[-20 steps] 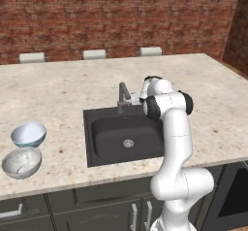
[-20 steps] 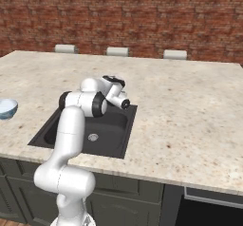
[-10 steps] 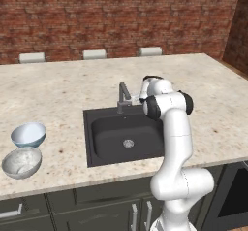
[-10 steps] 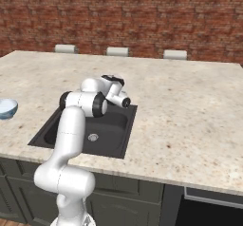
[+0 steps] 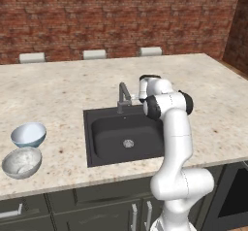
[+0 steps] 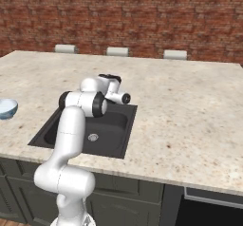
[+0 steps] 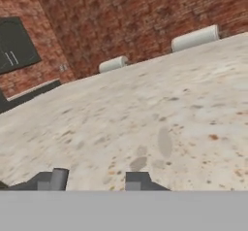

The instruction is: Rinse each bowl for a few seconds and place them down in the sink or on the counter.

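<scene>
Two bowls sit on the counter [image 5: 63, 94] left of the sink: the pale blue one [image 5: 29, 134] [image 6: 7, 108] and, nearer the front edge, the speckled grey-white one [image 5: 21, 162]. The black sink [image 5: 104, 128] [image 6: 111, 125] holds nothing but its silver drain [image 5: 128, 143]. My gripper [image 5: 142, 88] [image 6: 122, 97] hovers at the sink's back rim, just right of the dark faucet [image 5: 124, 96], far from both bowls. In the hand view my gripper [image 7: 97, 180] points across the counter toward the brick wall, and its fingertips [image 7: 58, 179] stand partly apart with bare counter showing between them.
Three white stool backs [image 5: 94, 54] line the counter's far edge under the brick wall. The counter stretches wide to the right of the sink [image 6: 190, 106]. Dark cabinets [image 5: 97, 206] run below the front edge.
The fingers have drawn closer together than a second ago. The hand has turned a little, and both bowls hold their places.
</scene>
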Robot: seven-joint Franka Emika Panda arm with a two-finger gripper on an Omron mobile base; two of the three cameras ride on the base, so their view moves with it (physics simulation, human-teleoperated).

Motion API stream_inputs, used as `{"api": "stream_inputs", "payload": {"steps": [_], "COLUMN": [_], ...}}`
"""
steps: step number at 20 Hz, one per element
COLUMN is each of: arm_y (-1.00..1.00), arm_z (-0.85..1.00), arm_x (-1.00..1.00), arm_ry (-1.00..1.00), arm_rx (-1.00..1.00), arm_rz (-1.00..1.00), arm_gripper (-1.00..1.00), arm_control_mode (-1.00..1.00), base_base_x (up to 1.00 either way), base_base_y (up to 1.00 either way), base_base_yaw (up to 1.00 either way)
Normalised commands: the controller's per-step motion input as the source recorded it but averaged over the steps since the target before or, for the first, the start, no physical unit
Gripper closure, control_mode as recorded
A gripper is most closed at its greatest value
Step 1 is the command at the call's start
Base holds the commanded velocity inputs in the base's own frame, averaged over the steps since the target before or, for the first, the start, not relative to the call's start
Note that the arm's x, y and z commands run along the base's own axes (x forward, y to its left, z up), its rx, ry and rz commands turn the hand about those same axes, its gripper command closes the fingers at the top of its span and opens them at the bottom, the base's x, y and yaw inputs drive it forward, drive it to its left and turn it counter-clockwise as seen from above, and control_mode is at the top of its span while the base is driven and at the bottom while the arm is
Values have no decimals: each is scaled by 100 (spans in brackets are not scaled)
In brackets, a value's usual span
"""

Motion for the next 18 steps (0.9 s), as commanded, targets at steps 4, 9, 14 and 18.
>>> {"api": "stream_inputs", "payload": {"steps": [4,9,14,18], "arm_y": [-56,-63,-67,-91], "arm_z": [-36,-38,-44,-62], "arm_x": [-17,-25,-28,-24], "arm_ry": [20,21,22,20], "arm_rx": [0,0,1,1], "arm_rz": [0,0,0,0], "arm_gripper": [100,100,100,100], "arm_control_mode": [-100,-100,-100,-100], "base_base_x": [0,0,0,0], "base_base_y": [0,0,0,0], "base_base_yaw": [0,0,0,0]}}
